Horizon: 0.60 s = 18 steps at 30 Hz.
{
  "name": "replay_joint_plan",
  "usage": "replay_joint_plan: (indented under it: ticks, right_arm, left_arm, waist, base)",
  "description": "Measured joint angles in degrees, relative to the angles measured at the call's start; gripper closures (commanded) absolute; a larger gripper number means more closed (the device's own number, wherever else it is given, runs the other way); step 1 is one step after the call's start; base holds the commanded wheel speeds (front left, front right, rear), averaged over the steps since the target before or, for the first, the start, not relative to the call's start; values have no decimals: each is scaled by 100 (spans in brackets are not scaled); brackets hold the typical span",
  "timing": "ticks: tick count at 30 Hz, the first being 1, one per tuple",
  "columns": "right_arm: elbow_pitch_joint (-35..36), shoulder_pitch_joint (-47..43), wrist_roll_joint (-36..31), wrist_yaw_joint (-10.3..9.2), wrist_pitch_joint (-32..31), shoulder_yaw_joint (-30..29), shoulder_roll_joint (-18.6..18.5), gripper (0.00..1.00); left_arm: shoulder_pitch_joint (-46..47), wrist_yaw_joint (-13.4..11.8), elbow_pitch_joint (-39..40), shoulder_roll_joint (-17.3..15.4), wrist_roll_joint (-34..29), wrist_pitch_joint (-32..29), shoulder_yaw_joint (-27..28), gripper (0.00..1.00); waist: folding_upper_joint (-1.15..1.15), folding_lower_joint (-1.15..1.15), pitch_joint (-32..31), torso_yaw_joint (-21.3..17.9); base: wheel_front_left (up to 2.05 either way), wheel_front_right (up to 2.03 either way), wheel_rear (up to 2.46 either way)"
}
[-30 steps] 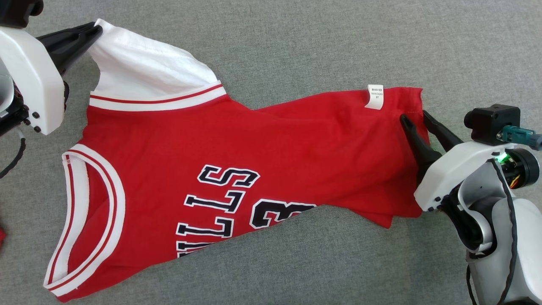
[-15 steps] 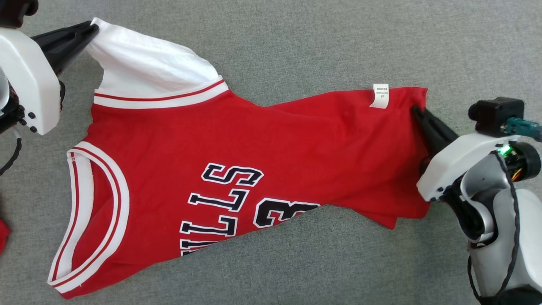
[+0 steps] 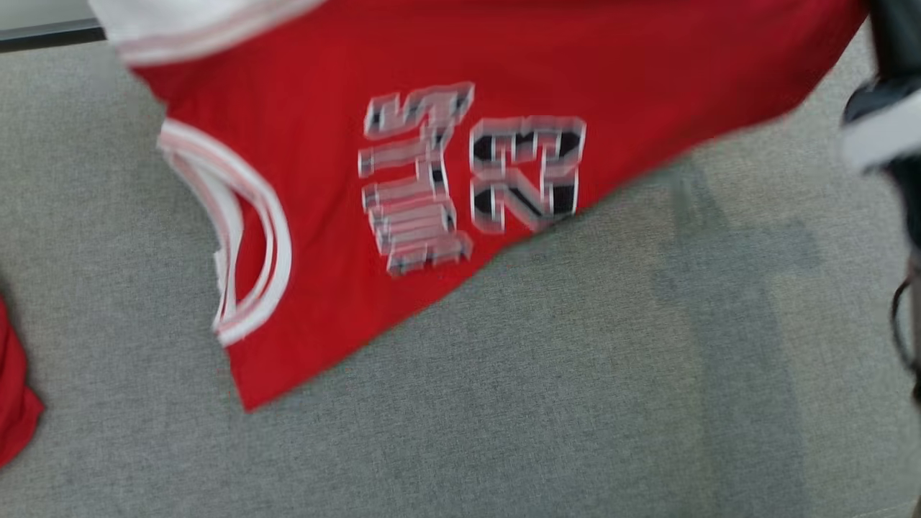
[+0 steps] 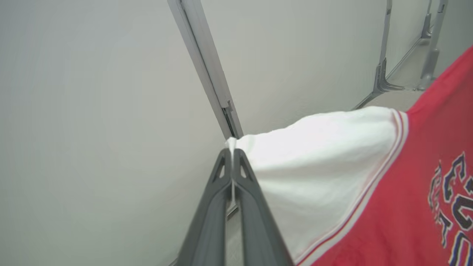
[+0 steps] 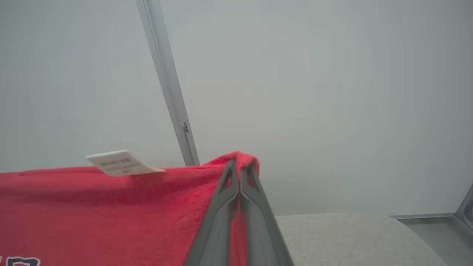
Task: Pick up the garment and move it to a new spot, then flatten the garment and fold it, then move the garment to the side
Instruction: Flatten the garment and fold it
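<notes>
While the red garment (image 3: 611, 65) hung stretched above the grey surface (image 3: 611, 403), the left gripper (image 4: 232, 151) pinched its white sleeve tip and the right gripper (image 5: 239, 162) its red hem corner, jaws closed on cloth; such shallow bites could slip in a swing, dropping it crumpled.

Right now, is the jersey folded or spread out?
Spread, held up: left end effector pinches the white sleeve, right end effector a red hem corner, jersey stretched between.
</notes>
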<state>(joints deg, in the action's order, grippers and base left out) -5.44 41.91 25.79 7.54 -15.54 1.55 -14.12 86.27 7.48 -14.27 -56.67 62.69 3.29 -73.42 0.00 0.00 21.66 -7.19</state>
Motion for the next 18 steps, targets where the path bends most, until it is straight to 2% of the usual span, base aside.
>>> replay_joint_plan:
  ticks: [3, 6, 7, 9, 12, 15, 18]
  right_arm:
    - [-345, 901, 182, 1, -145, 103, -248, 100]
    - [-826, 1908, 226, 1, -154, 216, -467, 100]
    - [-826, 1908, 226, 1, -154, 216, -467, 100]
    - [-1139, 2583, -13, 2, 107, 234, -606, 100]
    - [-1657, 3571, -408, 2, 547, 229, -592, 100]
    - [-2171, 4318, -780, 3, 879, 312, -512, 100]
    - [-2542, 4922, -1056, 2, 1147, 444, -522, 100]
  left_arm:
    - [665, 1, -247, 37, -271, 47, 1, 100]
    - [1361, 3, -620, 224, -470, 214, 26, 100]
    - [1361, 3, -620, 224, -470, 214, 26, 100]
    - [1813, 4, -1035, 438, -493, 391, 144, 100]
    - [2405, 3, -1755, 742, -693, 764, 307, 100]
    - [2874, 1, -2352, 1042, -1093, 1070, 428, 100]
    - [3258, -76, -2631, 1302, -1518, 1166, 649, 100]
  waist:
    - [0, 0, 71, 12]
    - [0, 0, 234, 54]
    - [0, 0, 234, 54]
    - [0, 0, 379, 101]
    - [0, 0, 642, 183]
    - [0, 0, 930, 283]
    - [0, 0, 1216, 401]
  base:
    - [0, 0, 0]
    - [0, 0, 0]
    - [0, 0, 0]
    - [0, 0, 0]
    - [0, 0, 0]
    - [0, 0, 0]
    - [0, 0, 0]
